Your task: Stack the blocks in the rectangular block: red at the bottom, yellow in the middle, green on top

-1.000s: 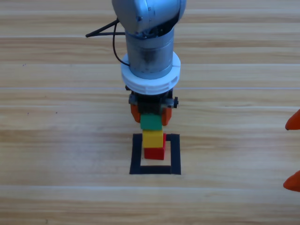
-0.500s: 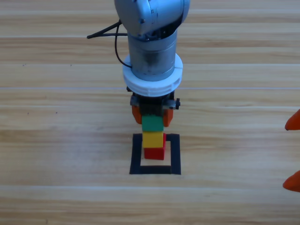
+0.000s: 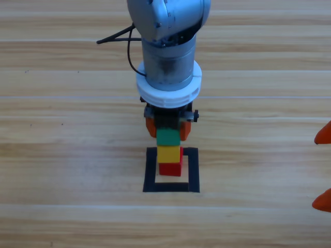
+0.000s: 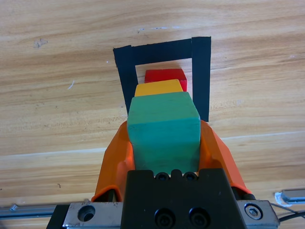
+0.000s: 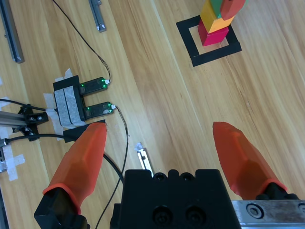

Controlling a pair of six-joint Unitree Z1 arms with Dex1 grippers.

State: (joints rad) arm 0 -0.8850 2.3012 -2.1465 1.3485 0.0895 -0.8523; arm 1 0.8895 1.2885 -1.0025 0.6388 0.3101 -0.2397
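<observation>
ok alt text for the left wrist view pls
The left pincer grips a green cube between its orange jaws, on top of a yellow cube and a red cube. The stack stands inside a black tape square on a wooden table.

The tabletop (image 3: pixel 62 155) is pale wood with long grain lines and a soft sheen. On it, the rectangular block (image 4: pixel 201 81) is matt black tape, flat against the wood. Inside that outline, the red (image 4: pixel 165 75), yellow (image 4: pixel 158 88) and green (image 4: pixel 164 129) cubes look smooth and matt, like painted wood. Above the outline, the left gripper (image 4: pixel 164 157) has smooth orange plastic jaws and a matt black body.
</observation>
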